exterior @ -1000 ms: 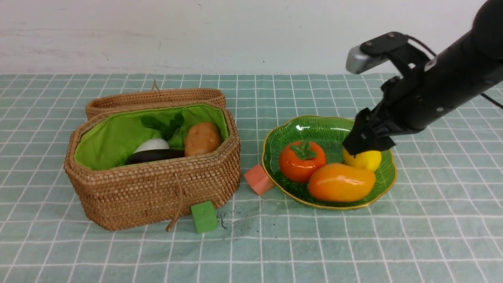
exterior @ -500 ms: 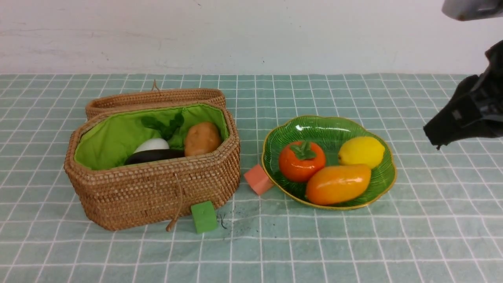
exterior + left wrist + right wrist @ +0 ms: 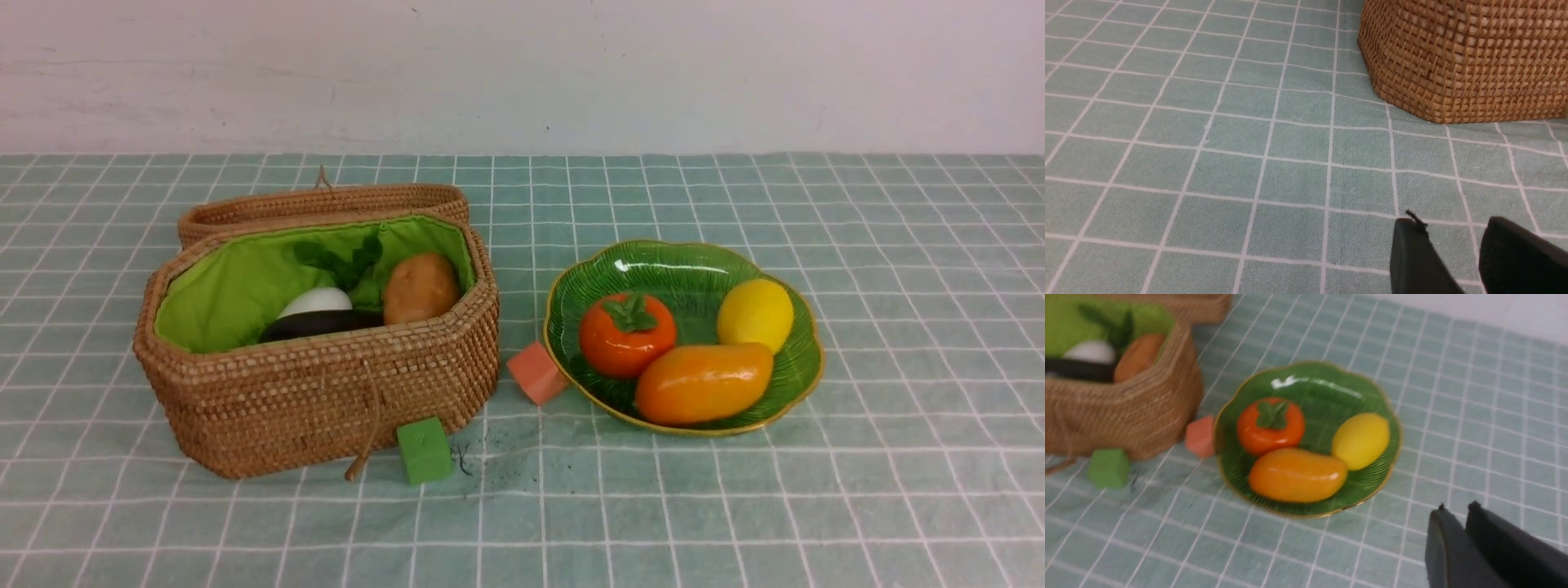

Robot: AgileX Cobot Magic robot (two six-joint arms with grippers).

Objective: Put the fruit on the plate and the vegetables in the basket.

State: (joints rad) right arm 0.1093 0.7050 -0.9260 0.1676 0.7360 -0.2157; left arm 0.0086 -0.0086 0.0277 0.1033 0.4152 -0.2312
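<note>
The plate [image 3: 686, 269] sits right of centre in the front view, holding the round orange-red fruit [image 3: 627, 335], the lemon [image 3: 755, 314] and the mango [image 3: 702, 382]. The basket [image 3: 318, 400], left of centre, holds the white radish [image 3: 314, 300], eggplant [image 3: 314, 325] and potato [image 3: 420, 287]. The left end effector [image 3: 1453, 241] has its fingers slightly apart and empty over the surface [image 3: 1208, 163]; the right end effector [image 3: 1453, 526] is nearly together, empty.

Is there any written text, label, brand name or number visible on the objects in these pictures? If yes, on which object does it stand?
None: no view shows a readable word, number, label or logo.
The basket, plate, fruit, green cube and pink block carry no print.
The dark specks on the cloth by the cube are smudges, not letters.
</note>
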